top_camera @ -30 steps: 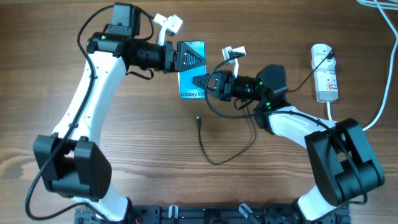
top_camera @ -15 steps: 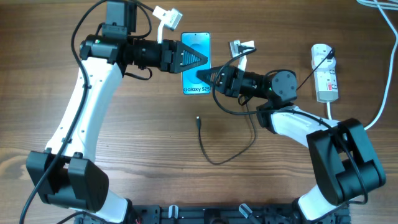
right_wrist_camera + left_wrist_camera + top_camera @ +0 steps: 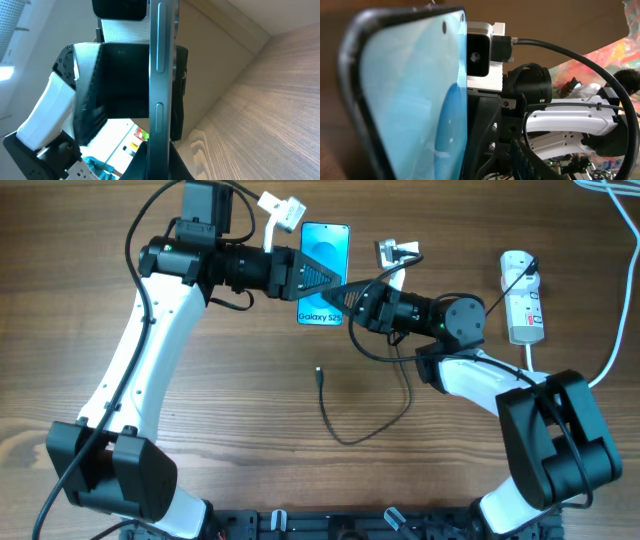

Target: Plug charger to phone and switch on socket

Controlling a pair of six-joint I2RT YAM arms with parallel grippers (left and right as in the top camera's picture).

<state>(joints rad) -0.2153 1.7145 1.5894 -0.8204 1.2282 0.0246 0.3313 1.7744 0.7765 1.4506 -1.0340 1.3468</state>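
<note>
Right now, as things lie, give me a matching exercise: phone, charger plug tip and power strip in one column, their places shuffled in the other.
Things:
1. phone
2. charger plug tip
3. power strip

Places:
A. lying loose on the table, near its middle
B. by the table's right edge
C. pinched in the right claw, screen up

Pairs: 1-C, 2-A, 3-B

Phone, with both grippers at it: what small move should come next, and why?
Probably the left gripper should clamp the phone firmly. The right gripper pinches its edge, and the charger plug lies loose on the table; one arm must hold the phone so the other can fetch the plug.
</note>
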